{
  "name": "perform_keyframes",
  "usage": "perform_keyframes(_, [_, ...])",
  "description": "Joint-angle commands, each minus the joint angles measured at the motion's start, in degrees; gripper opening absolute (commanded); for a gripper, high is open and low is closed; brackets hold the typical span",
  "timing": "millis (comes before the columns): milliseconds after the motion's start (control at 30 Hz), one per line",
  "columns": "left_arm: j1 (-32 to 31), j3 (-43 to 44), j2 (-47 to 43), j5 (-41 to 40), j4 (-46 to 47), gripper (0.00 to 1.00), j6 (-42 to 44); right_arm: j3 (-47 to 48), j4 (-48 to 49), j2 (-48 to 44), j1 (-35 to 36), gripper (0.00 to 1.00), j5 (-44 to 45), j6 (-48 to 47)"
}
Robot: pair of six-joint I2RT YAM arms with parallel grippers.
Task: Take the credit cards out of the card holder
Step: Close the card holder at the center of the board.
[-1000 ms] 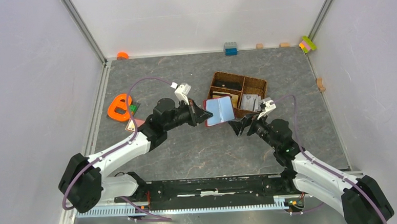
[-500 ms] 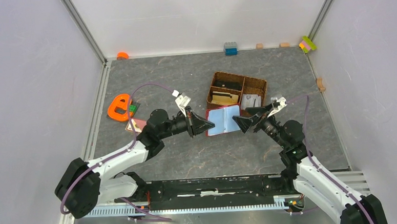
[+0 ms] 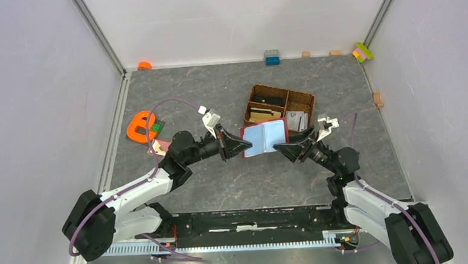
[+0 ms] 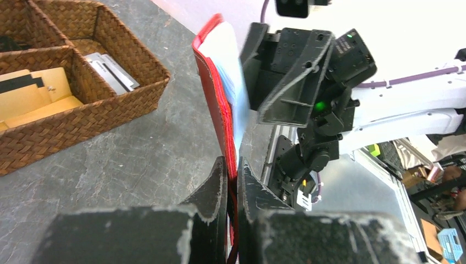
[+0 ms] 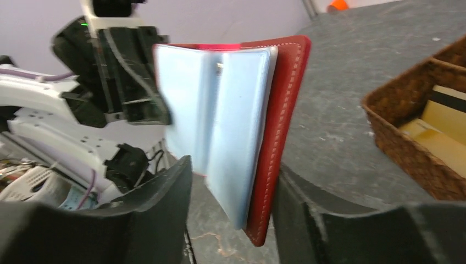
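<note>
"Where was the card holder point(image 3: 264, 137)?"

"Held off the desk point(image 3: 222, 175), spread open, with one red edge clenched in my left jaws. My right jaws stood apart, astride the holder's free side. I judged the cards thin, slick and bendy, best pinched by a free corner."
</note>
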Motion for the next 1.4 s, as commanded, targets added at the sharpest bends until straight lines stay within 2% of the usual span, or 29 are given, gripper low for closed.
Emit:
perform_keyframes(0, [-0.19, 0.25, -1.51, -4.88, -1.01, 0.02, 2.99, -0.95, 15.47, 0.76, -0.05, 0.52, -5.56, 4.54])
perform_keyframes(133, [-0.19, 0.58, -1.6, -7.96, -3.96, 0.02, 4.23, -0.89, 12.95, -1.73, 0.33, 0.4, -4.98, 1.86])
perform_keyframes(233, [-0.19, 0.6, -1.56, -8.38, -4.12, 0.02, 4.35, -0.52, 8.21, -3.63, 0.62, 0.4, -3.55, -0.94])
perform_keyframes(333, [-0.19, 0.42, -1.74, -8.12, -3.73, 0.02, 4.16, -0.55, 7.85, -4.64, 1.06, 0.37, -3.25, -1.75])
perform_keyframes(433, [-0.19, 0.1, -1.78, -6.8, -2.38, 0.02, 3.72, 0.68, 3.05, -4.22, 1.4, 0.33, -2.26, -4.0])
perform_keyframes(567, [-0.19, 0.04, -1.38, -5.01, -0.92, 0.02, 3.17, 1.74, 1.39, -2.33, 2.06, 0.31, -2.48, -4.57])
perform_keyframes(700, [-0.24, -0.06, -1.24, -3.77, 0.12, 0.02, 2.8, 2.93, -1.63, -1.24, 2.98, 0.23, -1.91, -6.17])
perform_keyframes(767, [-0.19, -0.09, -1.26, -3.63, 0.24, 0.02, 2.65, 3.11, -2.01, -1.0, 3.25, 0.12, -1.78, -6.6])
perform_keyframes(833, [-0.23, 0.0, -1.0, -3.68, 0.16, 0.02, 2.66, 2.74, -0.17, -1.22, 3.62, 0.06, -2.26, -6.08])
perform_keyframes(1367, [-0.62, 2.45, 5.23, 5.32, 4.49, 0.02, -0.51, 6.87, -6.69, 5.08, 9.14, 0.08, -1.04, -10.73])
